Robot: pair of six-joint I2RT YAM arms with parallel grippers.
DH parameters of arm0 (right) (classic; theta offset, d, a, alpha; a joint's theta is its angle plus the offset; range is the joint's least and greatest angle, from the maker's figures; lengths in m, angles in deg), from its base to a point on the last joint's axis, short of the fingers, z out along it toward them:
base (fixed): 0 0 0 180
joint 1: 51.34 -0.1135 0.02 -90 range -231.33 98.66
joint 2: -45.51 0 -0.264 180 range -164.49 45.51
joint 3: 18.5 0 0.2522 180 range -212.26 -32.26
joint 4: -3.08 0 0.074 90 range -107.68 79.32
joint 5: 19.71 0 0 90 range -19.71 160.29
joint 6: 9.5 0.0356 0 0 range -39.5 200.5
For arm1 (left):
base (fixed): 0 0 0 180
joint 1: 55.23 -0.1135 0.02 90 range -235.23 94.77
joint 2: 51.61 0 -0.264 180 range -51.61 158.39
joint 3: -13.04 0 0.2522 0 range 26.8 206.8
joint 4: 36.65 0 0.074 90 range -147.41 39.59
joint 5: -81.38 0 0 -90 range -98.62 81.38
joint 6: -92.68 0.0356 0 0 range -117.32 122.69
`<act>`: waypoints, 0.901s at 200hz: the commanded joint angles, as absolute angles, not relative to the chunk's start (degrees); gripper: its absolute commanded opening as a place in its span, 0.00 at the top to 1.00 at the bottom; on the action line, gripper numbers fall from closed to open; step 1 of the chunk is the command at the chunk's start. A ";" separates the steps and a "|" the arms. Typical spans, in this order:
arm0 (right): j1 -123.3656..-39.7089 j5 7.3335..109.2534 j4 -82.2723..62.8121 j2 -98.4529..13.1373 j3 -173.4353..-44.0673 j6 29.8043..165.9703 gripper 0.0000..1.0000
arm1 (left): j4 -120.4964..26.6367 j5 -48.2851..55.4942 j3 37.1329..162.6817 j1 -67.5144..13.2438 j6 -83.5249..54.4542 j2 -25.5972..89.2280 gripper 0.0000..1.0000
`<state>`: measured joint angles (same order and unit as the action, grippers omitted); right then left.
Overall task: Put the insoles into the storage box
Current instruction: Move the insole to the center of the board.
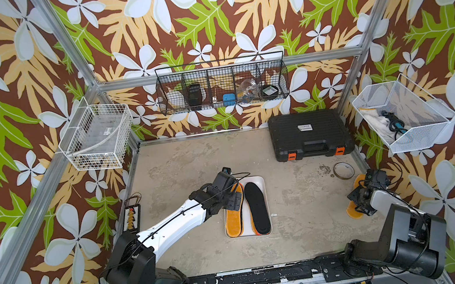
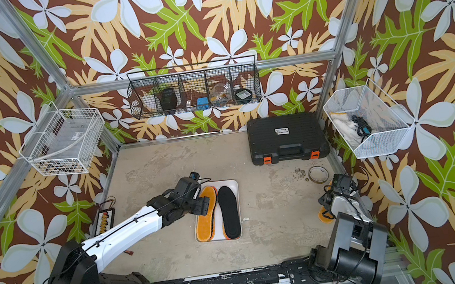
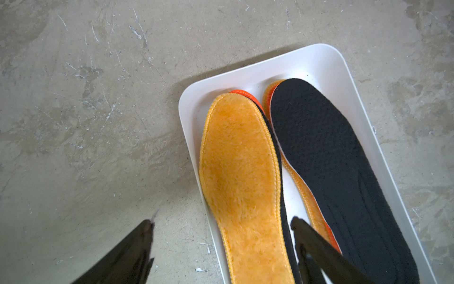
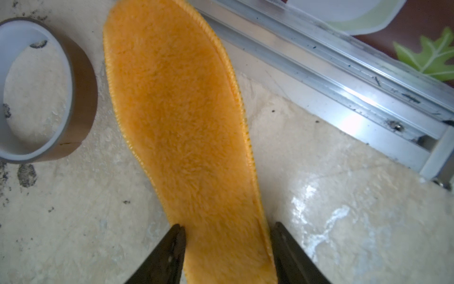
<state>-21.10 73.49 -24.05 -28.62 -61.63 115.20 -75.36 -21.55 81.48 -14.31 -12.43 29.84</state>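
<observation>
Insoles, flat foot-shaped pads, nearly all lying inside the shallow white rectangular plastic storage box [image 1: 259, 179] at lower centre of both top views: a fuzzy orange-yellow insole [image 1: 233, 222] topping one stack, a black textured insole [image 1: 257, 208] topping its neighbour. Hovering just over the orange stack, left gripper [image 3: 222, 220], jaws spread wide and gripping nothing, one finger out above the bare grey floor [image 3: 98, 123], its mate above the gap between the stacks.

Lying well apart at the lower right of the top views, just beside a brown tape roll [image 4: 83, 98] and near the aluminium rail [image 4: 344, 81]: a stray insole [image 4: 177, 110], another fuzzy orange-yellow pad, seemingly the only one outside the box. Straddling its narrower end, right gripper [image 4: 229, 225], jaws standing narrow with a tip at each long edge; whether already pinching, impossible to tell.

Step in hand, by the look of it: picking up that last pad. Next move probably calling for a firm squeeze across the soft width, a lift clear of floor and tape roll, then a carry leftward across the frame to the box, with the left arm likely needing to back away first.
</observation>
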 commanded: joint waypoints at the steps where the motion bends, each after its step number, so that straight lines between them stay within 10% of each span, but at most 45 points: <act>1: -21.27 71.78 -26.22 -28.30 -61.42 116.10 0.40 | -76.51 -23.61 82.23 -14.54 -12.83 30.50 0.09; 116: -21.82 67.15 -28.65 -17.23 -56.52 118.77 0.42 | -76.78 -25.22 82.96 -14.68 -13.92 30.65 0.10; 180: -22.07 70.45 -27.70 -29.33 -62.13 114.65 0.09 | -76.69 -24.62 83.25 -15.06 -12.76 30.76 0.10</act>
<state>-22.10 71.22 -28.35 -24.56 -60.82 115.97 -76.39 -24.63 82.72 -14.66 -13.50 30.67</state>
